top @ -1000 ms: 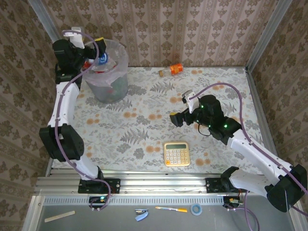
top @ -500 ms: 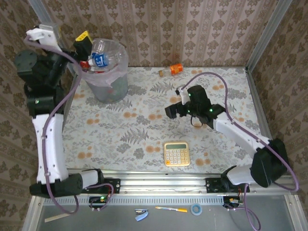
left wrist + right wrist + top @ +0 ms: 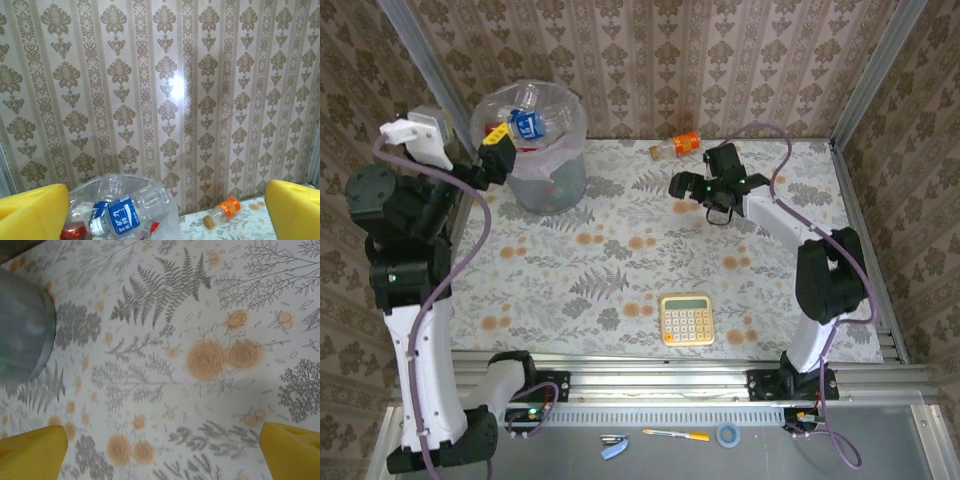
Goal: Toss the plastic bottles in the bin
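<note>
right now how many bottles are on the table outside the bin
1: an orange-labelled bottle lying at the far edge, right of the bin. Others may be hidden behind the arms.

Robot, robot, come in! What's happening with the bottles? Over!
Left pincer open, empty, by bin rim. Right pincer open, empty, near orange-labelled bottle on table. Blue-label bottle in bin. Nothing in the way.

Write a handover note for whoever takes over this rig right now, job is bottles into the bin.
Left gripper: open, empty, beside the rim of the bin.
Right gripper: open, empty, over the table, short of the orange-labelled bottle.
Done: a blue-labelled bottle and others lie in the bin.
Left: the orange-labelled bottle, lying by the back wall. Leave the calculator.
</note>
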Controlling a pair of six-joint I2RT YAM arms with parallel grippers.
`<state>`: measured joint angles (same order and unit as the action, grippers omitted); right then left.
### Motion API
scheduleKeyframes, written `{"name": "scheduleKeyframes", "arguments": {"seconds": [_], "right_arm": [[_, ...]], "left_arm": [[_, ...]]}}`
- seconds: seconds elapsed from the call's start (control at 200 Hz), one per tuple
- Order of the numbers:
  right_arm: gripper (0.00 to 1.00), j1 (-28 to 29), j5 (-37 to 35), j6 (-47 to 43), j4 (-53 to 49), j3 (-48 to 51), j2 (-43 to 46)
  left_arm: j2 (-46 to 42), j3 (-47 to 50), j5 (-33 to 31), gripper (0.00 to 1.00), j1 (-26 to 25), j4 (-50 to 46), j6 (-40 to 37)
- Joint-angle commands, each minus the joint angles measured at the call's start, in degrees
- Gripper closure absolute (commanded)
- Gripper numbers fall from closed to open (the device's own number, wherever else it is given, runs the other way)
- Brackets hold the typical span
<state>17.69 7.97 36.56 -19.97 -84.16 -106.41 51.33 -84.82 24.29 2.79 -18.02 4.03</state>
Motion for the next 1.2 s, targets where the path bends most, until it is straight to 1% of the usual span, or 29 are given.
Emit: {"name": "scheduleKeyframes", "arguments": {"seconds": [0.0,0.14,0.25,0.455,0.6,0.73,1.0,1.195], "right_arm": [[0.00,-1.22,-0.15,6.82,-1.99,-4.89,-4.59],[0.00,-2.79,-0.62,9.92,-2.09,-10.62,-10.55],[0.00,-4.04,-0.71,11.64,-2.91,-16.01,-15.36],[0.00,-5.47,-1.70,13.57,-5.49,-27.67,-24.52],[0.00,-6.16,-1.91,14.88,-7.31,-36.10,-31.19],[0.00,-6.84,-1.81,16.72,-6.42,-41.95,-36.27],[0.00,-7.33,-2.02,18.70,-9.06,-59.37,-47.86],[0.00,-7.42,-4.63,20.61,-10.39,-67.53,-53.07]], "left_arm": [[-2.52,1.75,0.86,0.00,0.38,-1.55,-1.22],[-5.56,5.39,1.43,0.00,0.35,-1.17,-0.39],[-7.30,7.91,3.05,0.00,0.38,-0.71,0.33],[-8.31,11.58,4.19,0.00,-0.04,0.56,1.92],[-8.19,14.93,3.90,0.00,-0.53,3.23,3.32],[-7.62,17.72,3.37,0.00,-1.64,6.14,4.27],[-4.71,19.64,1.06,0.00,-5.44,7.75,2.49],[-3.04,21.06,-0.18,0.00,-6.33,9.75,2.74]]}}
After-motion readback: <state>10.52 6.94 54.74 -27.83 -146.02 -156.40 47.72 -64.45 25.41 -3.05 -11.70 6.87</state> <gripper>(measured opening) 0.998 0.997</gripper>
